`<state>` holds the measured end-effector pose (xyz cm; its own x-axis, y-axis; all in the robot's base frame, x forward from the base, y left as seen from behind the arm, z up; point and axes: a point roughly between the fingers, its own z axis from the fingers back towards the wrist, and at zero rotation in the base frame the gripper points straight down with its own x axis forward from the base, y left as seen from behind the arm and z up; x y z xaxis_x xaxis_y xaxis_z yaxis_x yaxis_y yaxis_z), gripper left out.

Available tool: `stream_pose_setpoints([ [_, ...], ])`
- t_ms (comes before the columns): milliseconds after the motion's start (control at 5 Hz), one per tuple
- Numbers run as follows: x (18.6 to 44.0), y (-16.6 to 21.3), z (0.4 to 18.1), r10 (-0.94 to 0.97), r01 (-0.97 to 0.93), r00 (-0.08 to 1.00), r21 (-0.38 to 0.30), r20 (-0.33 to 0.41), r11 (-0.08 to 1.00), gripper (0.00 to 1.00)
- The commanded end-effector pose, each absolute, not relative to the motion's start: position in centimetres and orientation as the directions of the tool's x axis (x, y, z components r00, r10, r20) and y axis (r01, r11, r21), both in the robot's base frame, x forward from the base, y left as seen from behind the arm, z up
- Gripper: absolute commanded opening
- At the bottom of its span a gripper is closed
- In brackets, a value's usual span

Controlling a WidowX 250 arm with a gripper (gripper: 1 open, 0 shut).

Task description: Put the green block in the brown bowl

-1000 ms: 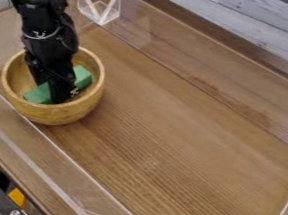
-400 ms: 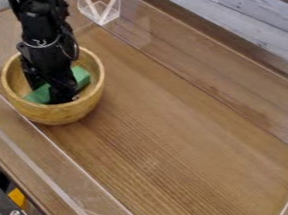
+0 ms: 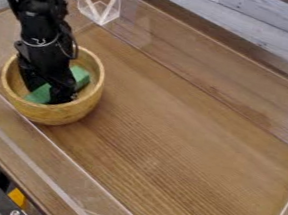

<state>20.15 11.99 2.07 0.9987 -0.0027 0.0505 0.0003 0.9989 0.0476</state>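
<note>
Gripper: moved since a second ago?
No real shift. The gripper is over the same spot inside the bowl, but its jaws have opened around the green block.

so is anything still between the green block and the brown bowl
Nothing visible. The green block already lies inside the brown bowl, with the gripper down in the bowl over it, jaws open.

The black arm reaches straight down at the frame's left, its gripper [image 3: 49, 88] pointing downward with jaws spread wide apart.
</note>
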Motion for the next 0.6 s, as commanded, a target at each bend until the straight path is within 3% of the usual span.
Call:
stream_pose_setpoints([
  [0,20.3,11.7,3.6,0.034,-0.035,0.999,0.032,0.034,0.999,1.00],
  [200,20.8,11.6,5.7,0.064,-0.065,0.997,0.032,0.038,0.997,1.00],
  [400,20.8,11.0,6.2,0.045,-0.046,0.998,0.023,0.041,0.999,1.00],
])
